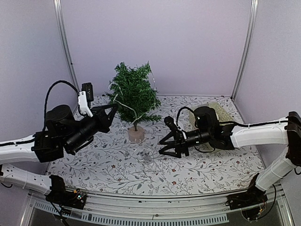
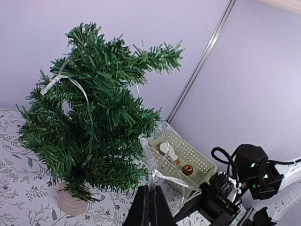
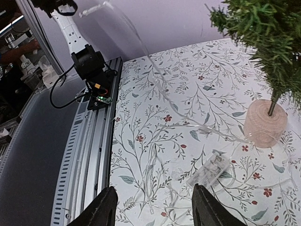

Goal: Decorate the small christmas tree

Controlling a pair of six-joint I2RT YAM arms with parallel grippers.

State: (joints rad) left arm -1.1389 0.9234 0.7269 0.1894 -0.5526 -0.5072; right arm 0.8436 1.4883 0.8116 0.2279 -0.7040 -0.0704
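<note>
Clear plastic light string [image 2: 148, 155] is the thing in play. It loops through the upper branches of the small christmas tree [image 1: 134, 96] and trails down to the left gripper [image 2: 150, 193], whose jaws are pinched tight on the strand just near of the lower boughs. Holding it raised there probably keeps the slack off the table [image 1: 94, 174], so another turn can be laid around the branches.

The tree stands upright on its pale round base [image 1: 136, 134] at the middle of the table, toward the far side, between the two arms.

The right gripper [image 3: 154, 190] hangs low to the right of the tree with its claw spread wide and nothing between the fingers. Its camera looks down at the string's clear battery case [image 3: 209, 170], which lies flat on the table near the base. My guess is that it waits to tame the loose end.

A pale basket [image 2: 200, 162] sits at the far right, well apart from the tree, with a red ball [image 2: 187, 169] inside (other ornaments there are too small to name). Those seem reserved for after the lights.
</note>
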